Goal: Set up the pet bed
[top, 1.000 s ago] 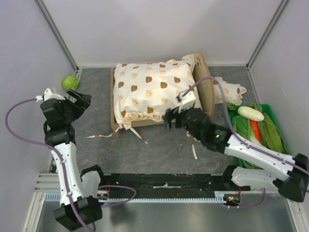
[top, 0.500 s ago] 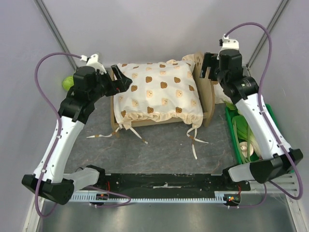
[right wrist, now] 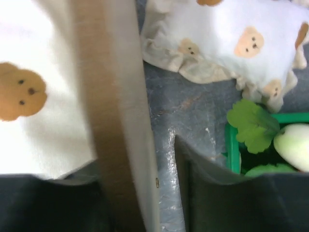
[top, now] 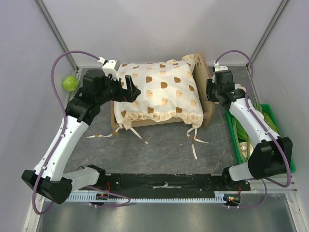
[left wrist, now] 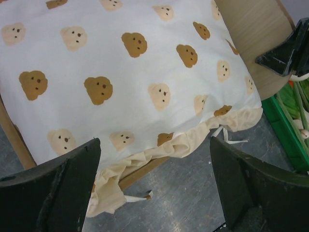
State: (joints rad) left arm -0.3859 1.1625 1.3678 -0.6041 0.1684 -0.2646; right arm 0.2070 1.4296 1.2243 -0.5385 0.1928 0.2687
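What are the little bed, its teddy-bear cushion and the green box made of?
The small light-wood pet bed frame looks like smooth pale wood, with faint grain. The cream bear-print cushion looks like soft matte cloth: it puffs and frills. The green crate is probably plastic, evenly coloured.

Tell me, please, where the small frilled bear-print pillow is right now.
In the right wrist view, the frilled pillow lies at upper right, just right of the headboard of the pet bed and above the green crate.
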